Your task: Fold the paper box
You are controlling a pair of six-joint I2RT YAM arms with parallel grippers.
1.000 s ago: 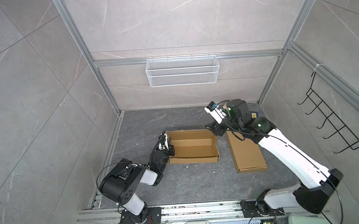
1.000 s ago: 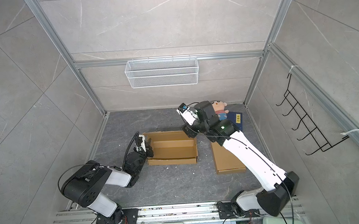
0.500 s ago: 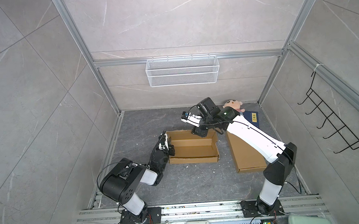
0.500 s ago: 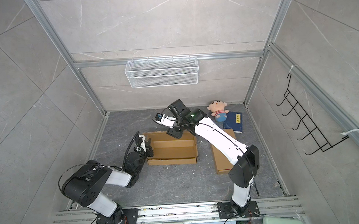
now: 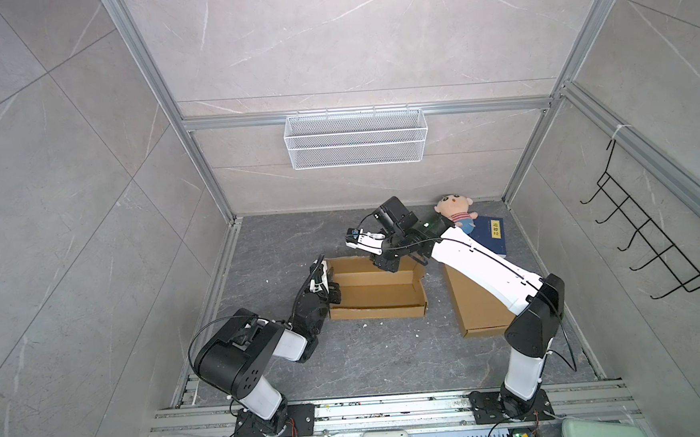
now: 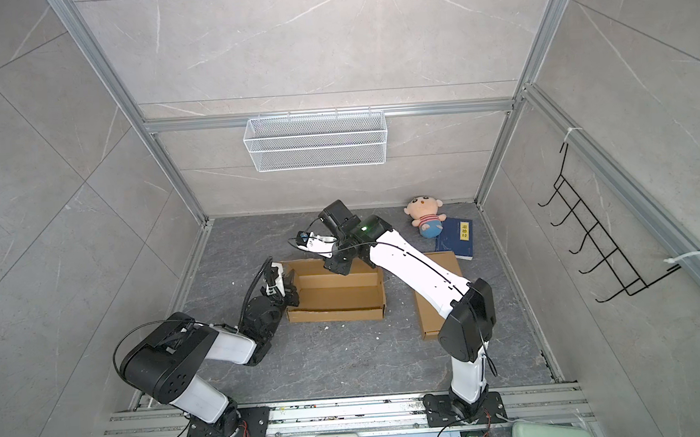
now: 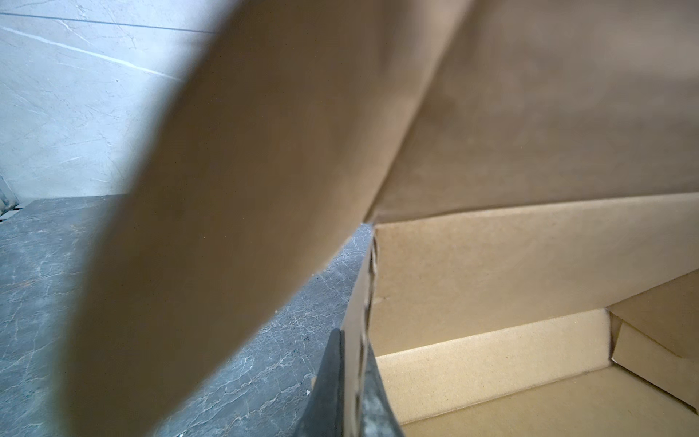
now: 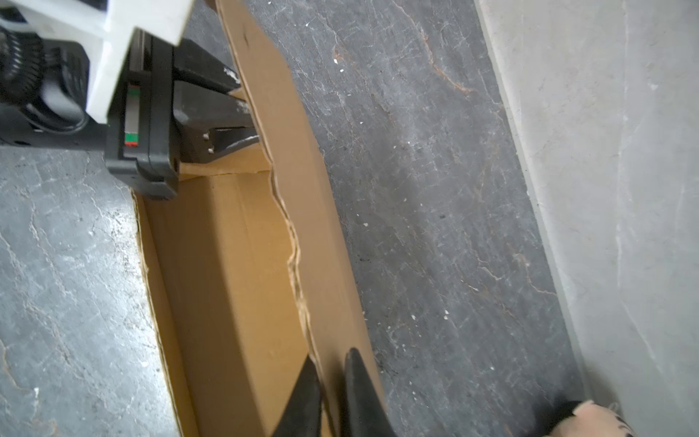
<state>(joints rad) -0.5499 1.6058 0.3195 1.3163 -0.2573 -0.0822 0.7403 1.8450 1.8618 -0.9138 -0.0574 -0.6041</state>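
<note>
Grey stone floor [image 5: 369, 351] is carrying the box [image 5: 379, 286], which is lying open-topped at centre, its long axis running 9 to 3 o'clock in both top views. Left gripper [image 5: 332, 290] is clamping the 9 o'clock end wall. Right gripper [image 8: 331, 359] is sitting at the 12 o'clock long wall, its jaws straddling that wall's top edge with little room to spare; whether they are actually pinching it is not showing. Judgement: the right arm is standing nearer this wall, so any fold is probably going toward 6 o'clock, across the long axis.
</note>
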